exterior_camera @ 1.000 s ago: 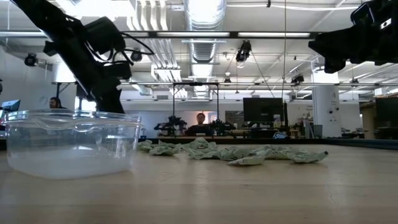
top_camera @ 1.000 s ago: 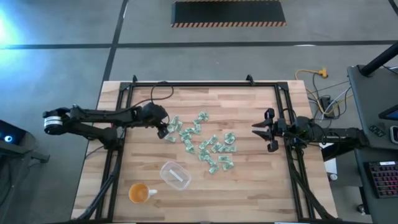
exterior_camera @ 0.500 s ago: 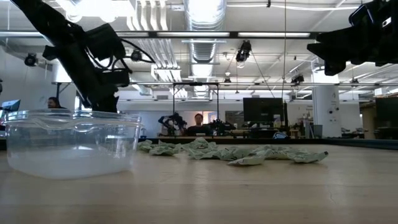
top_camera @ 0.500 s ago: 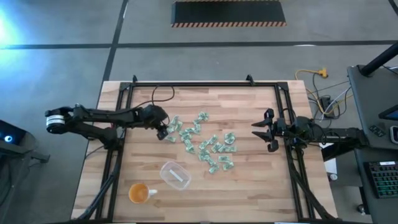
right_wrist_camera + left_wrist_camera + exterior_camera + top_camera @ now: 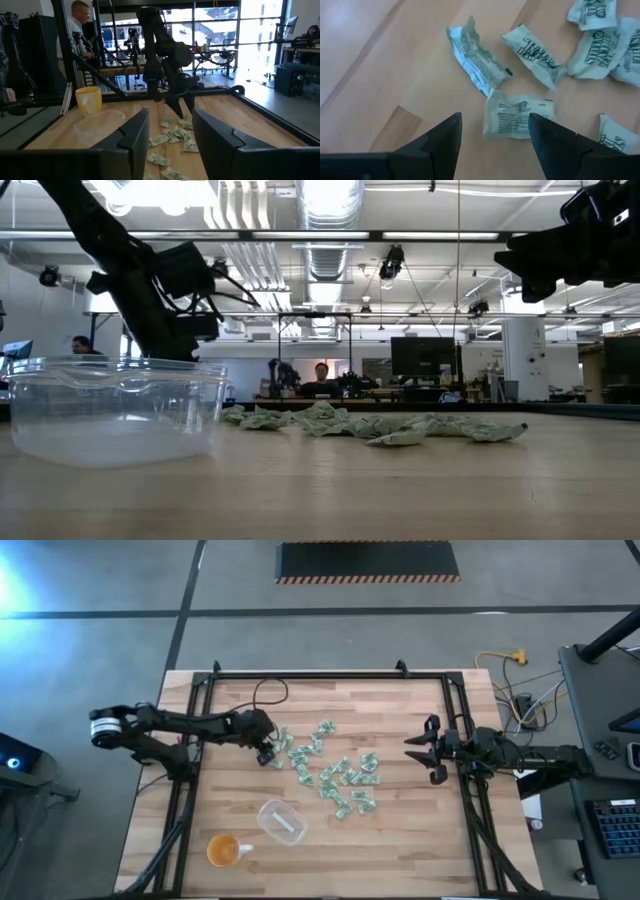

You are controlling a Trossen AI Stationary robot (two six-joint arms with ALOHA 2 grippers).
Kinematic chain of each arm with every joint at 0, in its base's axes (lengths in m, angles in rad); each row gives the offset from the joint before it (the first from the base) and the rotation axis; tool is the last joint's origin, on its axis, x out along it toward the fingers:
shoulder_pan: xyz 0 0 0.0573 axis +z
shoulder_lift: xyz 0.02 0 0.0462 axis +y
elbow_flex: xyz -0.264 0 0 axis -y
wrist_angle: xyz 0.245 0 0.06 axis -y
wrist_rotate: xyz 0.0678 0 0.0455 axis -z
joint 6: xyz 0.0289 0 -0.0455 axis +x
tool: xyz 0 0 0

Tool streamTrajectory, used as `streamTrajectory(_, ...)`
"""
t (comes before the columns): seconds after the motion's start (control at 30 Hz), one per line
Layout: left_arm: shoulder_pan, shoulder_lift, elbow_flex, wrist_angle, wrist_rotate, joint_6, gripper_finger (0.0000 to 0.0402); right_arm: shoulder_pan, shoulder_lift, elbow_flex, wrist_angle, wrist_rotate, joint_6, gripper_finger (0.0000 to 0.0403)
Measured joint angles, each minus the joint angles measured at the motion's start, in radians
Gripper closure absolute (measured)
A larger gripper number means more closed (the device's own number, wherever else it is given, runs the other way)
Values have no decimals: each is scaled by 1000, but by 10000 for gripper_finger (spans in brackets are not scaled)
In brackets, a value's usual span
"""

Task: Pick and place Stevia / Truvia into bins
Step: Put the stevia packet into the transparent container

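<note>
Several pale green and white Stevia / Truvia packets [image 5: 325,770] lie scattered flat mid-table, also seen in the low view [image 5: 370,423]. My left gripper [image 5: 265,752] hangs open at the pile's left end, pointing steeply down. In the left wrist view its gripper [image 5: 492,124] has a finger on either side of one flat packet [image 5: 517,119], above it and touching nothing. The clear bin [image 5: 282,821] stands on the table nearer the front edge. My right gripper [image 5: 425,750] waits open and level at the table's right side, its fingers empty [image 5: 170,122].
An orange cup [image 5: 225,850] with a handle stands near the front left, beside the bin. A black metal frame [image 5: 330,675] runs around the tabletop. Bare wood lies left of the pile and along the far edge. People sit in the room beyond the table.
My left gripper has sunk toward the table at the left end of the packets and tipped more steeply downward, staying open. The packets and the bin have not moved.
</note>
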Motion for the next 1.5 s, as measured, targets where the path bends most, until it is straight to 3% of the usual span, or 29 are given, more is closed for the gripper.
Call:
streamTrajectory(0.17, 0, 5, 1, -3, 4, 0, 195, 0, 1, 0, -5, 0, 0, 262)
streamTrajectory(0.27, 0, 2, 1, -5, 4, 1, 218, 0, 1, 0, -8, 0, 0, 262)
streamTrajectory(0.67, 0, -30, 1, -14, 5, 45, 394, 0, 1, 0, -13, 0, -1, 273)
streamTrajectory(1.13, -2, -49, 6, -21, 4, 79, 401, 0, 1, 0, -15, 0, -1, 275)
streamTrajectory(1.5, -71, -181, 11, -11, 7, 90, 401, 0, 7, 0, -23, 3, -1, 273)
